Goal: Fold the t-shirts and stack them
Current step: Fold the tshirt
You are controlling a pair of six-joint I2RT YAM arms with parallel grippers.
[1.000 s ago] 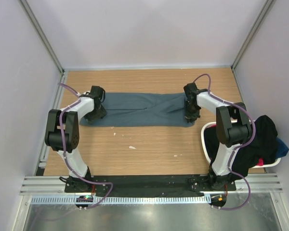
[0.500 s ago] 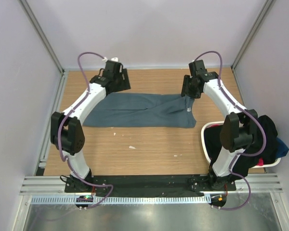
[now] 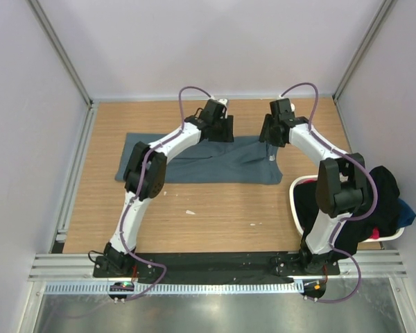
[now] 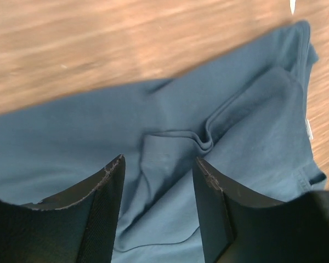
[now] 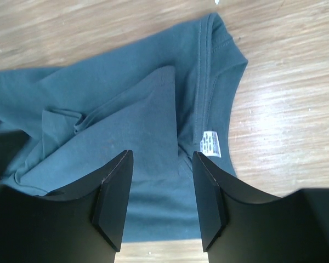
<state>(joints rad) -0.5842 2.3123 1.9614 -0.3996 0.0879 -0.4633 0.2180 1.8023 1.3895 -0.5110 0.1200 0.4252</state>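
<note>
Top external view: the blue-grey t-shirt lies in a long strip by the far edge of the worktop. Left pincer and right pincer hang wide above it — holding nothing. Grab only one loose layer, and the fold could slip open.

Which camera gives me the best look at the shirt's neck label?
Right wrist: the label is close and sharp inside the shirt neckline. Top external shows it only as a tiny white speck. Left wrist shows at most a thin white sliver at the shirt's far edge.
</note>
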